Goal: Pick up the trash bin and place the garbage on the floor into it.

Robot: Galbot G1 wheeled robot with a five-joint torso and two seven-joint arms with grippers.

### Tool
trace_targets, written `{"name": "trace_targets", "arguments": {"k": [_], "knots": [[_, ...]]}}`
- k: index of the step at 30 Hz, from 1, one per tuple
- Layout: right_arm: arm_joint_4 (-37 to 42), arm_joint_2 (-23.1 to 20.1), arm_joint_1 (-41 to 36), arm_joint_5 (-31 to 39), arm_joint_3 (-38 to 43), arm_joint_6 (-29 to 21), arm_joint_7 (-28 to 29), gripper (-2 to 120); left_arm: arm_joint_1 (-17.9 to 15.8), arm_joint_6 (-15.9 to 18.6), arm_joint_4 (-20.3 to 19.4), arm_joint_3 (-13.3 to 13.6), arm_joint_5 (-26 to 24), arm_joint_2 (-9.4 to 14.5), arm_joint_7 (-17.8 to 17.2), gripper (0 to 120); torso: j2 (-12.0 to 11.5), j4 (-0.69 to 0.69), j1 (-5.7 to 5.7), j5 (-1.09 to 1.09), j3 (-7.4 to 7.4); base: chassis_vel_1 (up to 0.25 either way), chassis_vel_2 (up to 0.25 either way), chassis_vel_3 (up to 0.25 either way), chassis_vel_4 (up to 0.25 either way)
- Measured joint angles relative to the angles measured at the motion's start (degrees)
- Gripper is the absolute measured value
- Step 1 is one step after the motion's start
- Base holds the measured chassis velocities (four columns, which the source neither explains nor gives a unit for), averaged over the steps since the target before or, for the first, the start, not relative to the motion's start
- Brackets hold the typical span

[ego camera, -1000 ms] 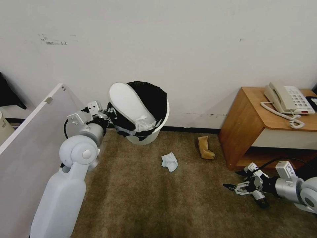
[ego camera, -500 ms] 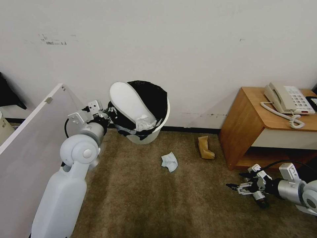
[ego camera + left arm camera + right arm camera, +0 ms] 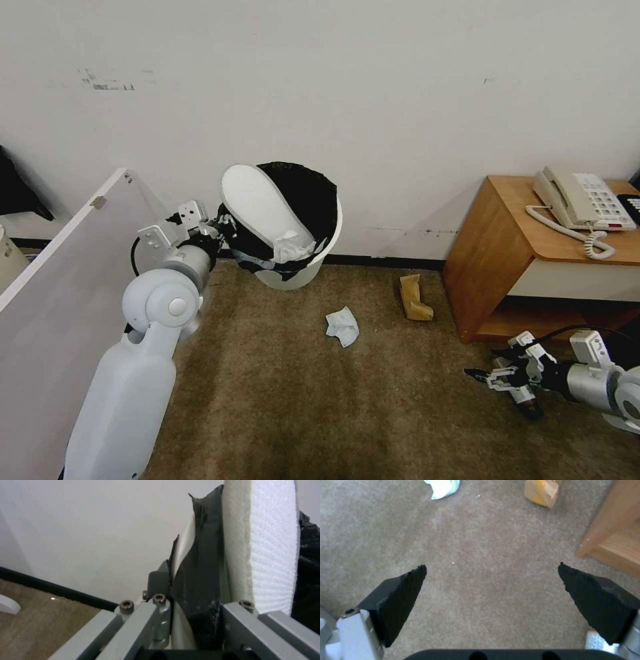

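Observation:
The trash bin (image 3: 313,268), white with a black bag over its rim, hangs tilted near the wall above the floor (image 3: 300,400). My left gripper (image 3: 223,235) is shut on its rim; in the left wrist view the gripper (image 3: 196,605) pinches the black bag (image 3: 196,585) and the rim. A white slipper (image 3: 257,200) and a crumpled tissue (image 3: 291,248) sit inside the bin. On the carpet lie a pale tissue (image 3: 342,327) and tan crumpled paper (image 3: 415,299). My right gripper (image 3: 493,381) hovers open low over the carpet at the right, with nothing between its fingers (image 3: 403,592).
A wooden side table (image 3: 507,260) with a telephone (image 3: 580,200) stands at the right, close to my right arm. A white panel (image 3: 60,287) leans along the left. The wall with its black skirting strip (image 3: 380,261) runs behind the bin.
My right gripper has drifted to the right and lower in the view, staying open. The left gripper and the bin have hardly moved.

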Motion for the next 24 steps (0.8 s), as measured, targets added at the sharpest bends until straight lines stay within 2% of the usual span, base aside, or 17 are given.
{"name": "trace_targets", "arguments": {"k": [24], "knots": [[-4.21,0.26,0.26,-2.62,0.23,2.36,-0.23,100,0.07,-0.05,-0.35,0.07,-0.01,0.02,0.01,4,0.00,0.00,0.00,0.00,0.00,0.000,0.000,0.000,0.000]]}}
